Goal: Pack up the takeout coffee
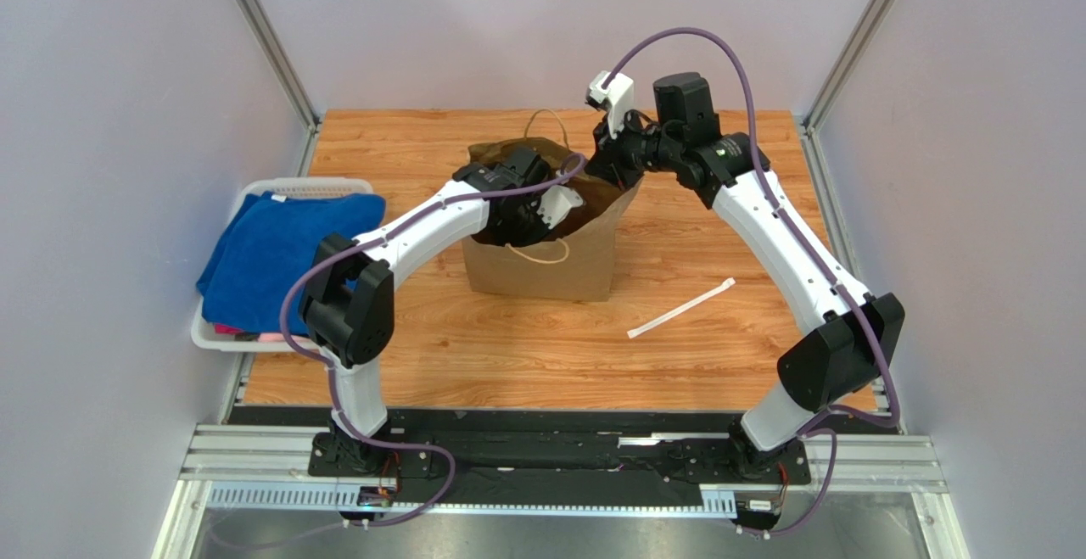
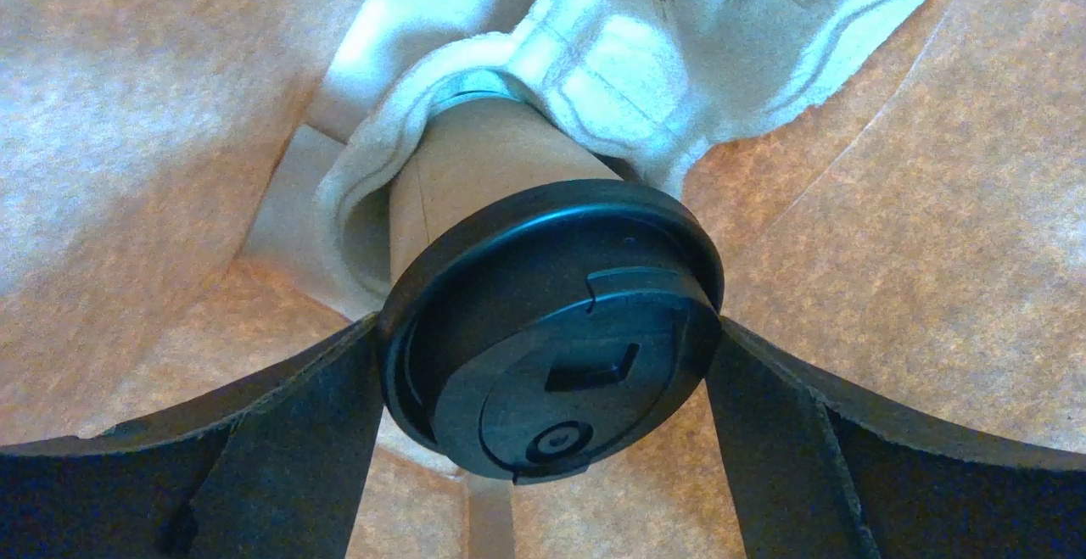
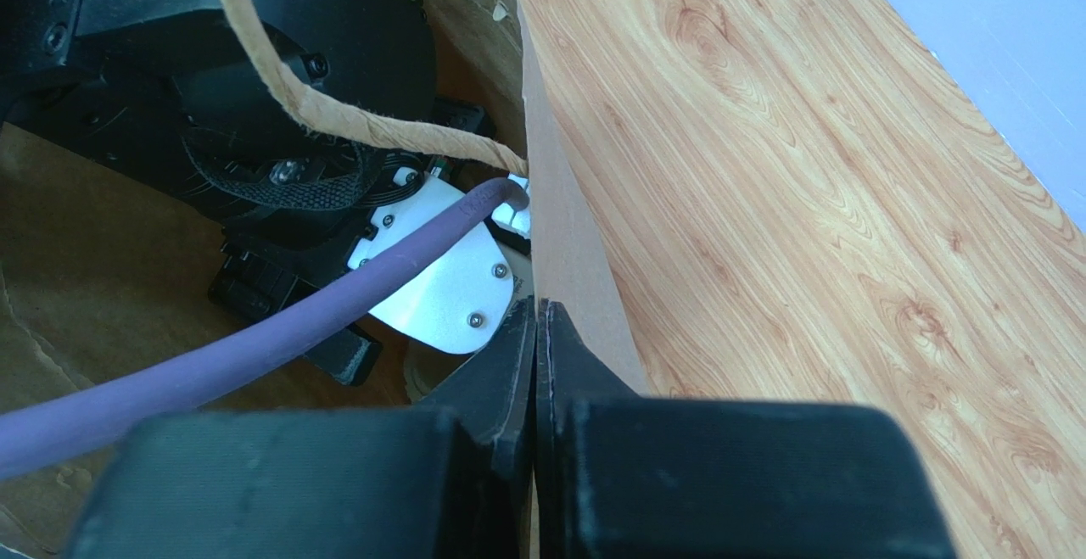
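From above, a tall brown paper bag [image 1: 542,260] stands in the middle of the wooden counter [image 1: 714,368]. The left arm [image 1: 421,222] reaches down into the bag's open top, and its hand is hidden inside. The right hand [image 1: 615,162] is at the far right edge of the bag's mouth. A white wrapped straw [image 1: 682,308] lies flat on the counter to the right of the bag, well apart from it. On the left side sits a white basket [image 1: 306,186] with a blue cloth [image 1: 274,254] in it.

The left wrist camera looks inside the bag. The coffee cup [image 2: 497,171] is there, tilted, with its bottom pushed into a hole of the pale pulp tray [image 2: 663,63]. Its black lid [image 2: 561,356] faces the camera. The left hand [image 2: 546,330] has its two fingers [image 2: 293,432] spread wide, one on each side of the lid and very close to it. I cannot tell if they press on the lid or just stand beside it.

The right wrist camera shows the right hand pinched shut on the thin top edge of the bag. A rope handle [image 3: 344,114] curves above it. A purple cable [image 3: 255,343] runs across, with the left arm's black parts behind it inside the bag.
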`<state>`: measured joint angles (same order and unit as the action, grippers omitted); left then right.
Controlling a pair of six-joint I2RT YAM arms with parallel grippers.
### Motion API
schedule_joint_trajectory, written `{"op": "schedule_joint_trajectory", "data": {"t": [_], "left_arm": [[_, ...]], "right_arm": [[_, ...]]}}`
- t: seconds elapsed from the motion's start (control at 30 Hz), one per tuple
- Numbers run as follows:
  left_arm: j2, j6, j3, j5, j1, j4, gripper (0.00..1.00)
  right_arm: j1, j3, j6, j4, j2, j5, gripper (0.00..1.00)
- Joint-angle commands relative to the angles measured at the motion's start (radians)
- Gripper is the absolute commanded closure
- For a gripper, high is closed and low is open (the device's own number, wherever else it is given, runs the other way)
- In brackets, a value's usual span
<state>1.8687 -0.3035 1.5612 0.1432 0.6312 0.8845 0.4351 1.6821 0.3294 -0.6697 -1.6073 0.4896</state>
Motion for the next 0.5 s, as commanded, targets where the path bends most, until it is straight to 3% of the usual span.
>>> {"op": "schedule_joint_trajectory", "data": {"t": [0.0,0.47], "left_arm": [[-0.052,0.018,0.02,-0.037,0.01,-0.013,0.02],[-0.109,0.032,0.083,-0.013,0.018,0.016,0.01]], "right_arm": [[-0.009,-0.018,0.011,-0.008,0.033,0.001,1.0],[-0.006,-0.013,0.008,0.001,0.026,0.001,1.0]]}}
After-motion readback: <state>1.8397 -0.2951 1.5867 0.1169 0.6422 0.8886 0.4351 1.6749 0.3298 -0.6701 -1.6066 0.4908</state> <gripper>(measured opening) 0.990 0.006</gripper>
